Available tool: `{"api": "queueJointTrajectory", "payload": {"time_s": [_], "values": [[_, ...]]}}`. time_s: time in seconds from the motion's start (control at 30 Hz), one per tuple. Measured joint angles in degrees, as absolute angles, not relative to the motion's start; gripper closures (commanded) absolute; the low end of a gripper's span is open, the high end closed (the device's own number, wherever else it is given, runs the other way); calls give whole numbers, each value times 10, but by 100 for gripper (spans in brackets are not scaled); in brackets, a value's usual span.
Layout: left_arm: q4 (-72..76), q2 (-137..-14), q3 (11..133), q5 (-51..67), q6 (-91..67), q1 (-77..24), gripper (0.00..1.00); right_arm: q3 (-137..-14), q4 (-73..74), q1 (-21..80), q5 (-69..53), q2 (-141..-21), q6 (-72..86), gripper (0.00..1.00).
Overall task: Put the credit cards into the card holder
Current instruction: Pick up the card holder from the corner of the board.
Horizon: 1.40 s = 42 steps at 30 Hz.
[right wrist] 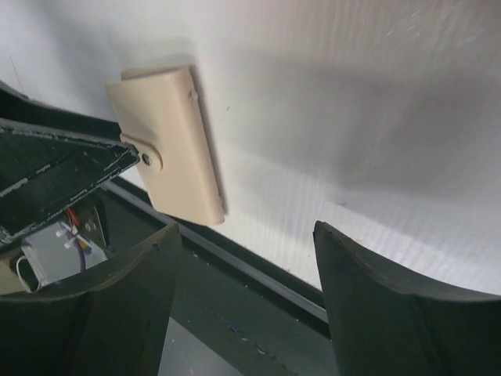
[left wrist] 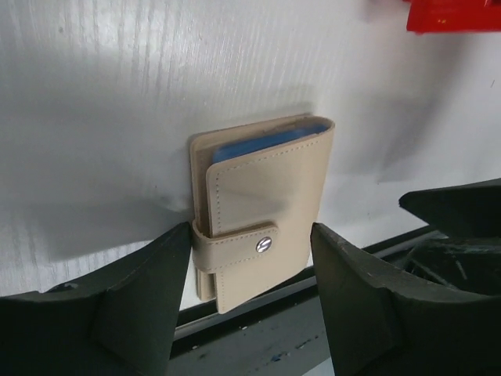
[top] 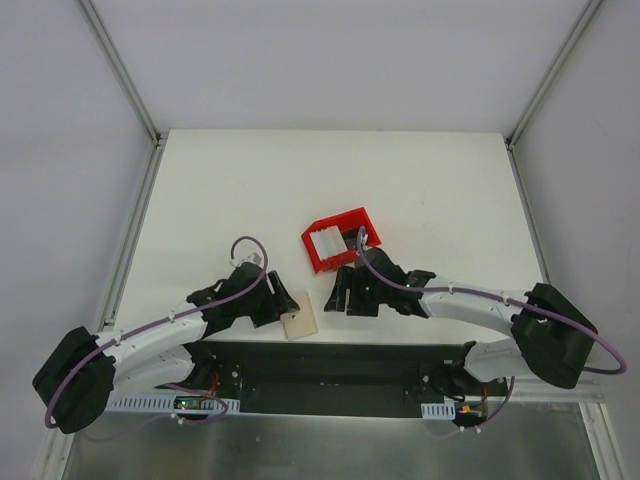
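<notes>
Card holder (left wrist: 262,204) lies flat at the near edge of the table (top: 400,180), 6 o'clock of its centre. Its lower end seems to overhang the dark rail (top: 330,365). The strap (left wrist: 227,244) is across it, the snap stud (left wrist: 264,245) is done up, and blue lining shows at the top. Judgement: no card goes in until it is opened, so the step in hand is pin and unsnap. Left gripper (left wrist: 250,235) straddles the holder at the strap end, fingers (left wrist: 141,298) spread either side, one at or against its edge; no squeeze evident. Best to close on the long edges clear of the strap, so the flap is free to lift. Keep the pinch light, as the soft cover looks likely to buckle. Mind the overhang: a sideways nudge could tip the holder off the table. Right gripper (right wrist: 246,235) sits just beside the holder at its 2 o'clock, fingers wide apart and empty, with the holder at 10 o'clock in its wrist view. It looks the likely one to catch the strap tip and pop the stud. Left arm (top: 150,345) reaches low from 7 o'clock, wrist aimed toward 3 o'clock. Right arm (top: 470,300) reaches low from 4 o'clock, wrist aimed toward 9 o'clock, so the two grippers face each other over the holder. Beyond them, at 1 o'clock of the holder, stands the red bin (top: 318,262) with whitish credit cards (top: 327,243) in it; I cannot tell which compartment.
</notes>
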<state>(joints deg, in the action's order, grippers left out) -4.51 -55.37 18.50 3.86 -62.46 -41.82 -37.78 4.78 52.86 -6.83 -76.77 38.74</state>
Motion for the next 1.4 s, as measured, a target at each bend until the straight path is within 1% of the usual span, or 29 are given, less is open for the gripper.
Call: {"api": "queueJointTrajectory", "payload": {"time_s": [0.13, 0.2, 0.23, 0.3, 0.37, 0.4, 0.5, 0.6, 0.7, 0.77, 0.8, 0.83, 0.87, 0.97, 1.1, 1.13, 1.23, 1.3, 1.4], "values": [[-52, -547, 180, 37, -648, -442, 46, -365, 13, 563, -86, -785, 411, 32], [-54, -546, 178, 37, -656, -451, 53, -367, -7, 575, -90, -803, 418, 35], [-55, -546, 177, 37, -658, -455, 55, -369, -14, 580, -91, -816, 421, 37], [-57, -546, 175, 36, -667, -459, 60, -373, -20, 587, -91, -839, 427, 38], [-59, -546, 172, 36, -672, -462, 62, -383, -25, 592, -97, -863, 435, 39], [-59, -546, 171, 36, -674, -464, 65, -388, -29, 593, -97, -869, 435, 41], [-59, -546, 170, 34, -678, -469, 66, -399, -44, 597, -100, -889, 440, 43], [-57, -549, 169, 34, -682, -472, 66, -406, -60, 599, -111, -907, 444, 55], [-48, -556, 169, 33, -682, -473, 66, -411, -60, 599, -118, -920, 442, 72], [-41, -561, 169, 31, -683, -473, 66, -413, -58, 599, -121, -927, 440, 86], [-36, -564, 169, 30, -683, -473, 66, -415, -56, 599, -122, -931, 437, 92], [-34, -565, 169, 29, -684, -473, 64, -416, -54, 599, -123, -934, 434, 97], [-33, -565, 169, 28, -684, -473, 60, -416, -53, 599, -123, -934, 431, 99], [-26, -561, 169, 28, -684, -473, 38, -421, -44, 598, -123, -934, 413, 99], [-27, -538, 173, 23, -656, -477, 11, -439, -23, 588, -138, -930, 352, 100], [-43, -528, 179, 12, -640, -480, 7, -445, -11, 581, -147, -924, 325, 99], [-81, -500, 203, -8, -583, -475, 4, -458, 33, 555, -183, -895, 231, 99], [-92, -482, 222, -7, -539, -456, 4, -477, 81, 540, -212, -872, 148, 100], [-84, -460, 243, 34, -461, -379, 4, -519, 152, 531, -246, -856, 29, 100]]}}
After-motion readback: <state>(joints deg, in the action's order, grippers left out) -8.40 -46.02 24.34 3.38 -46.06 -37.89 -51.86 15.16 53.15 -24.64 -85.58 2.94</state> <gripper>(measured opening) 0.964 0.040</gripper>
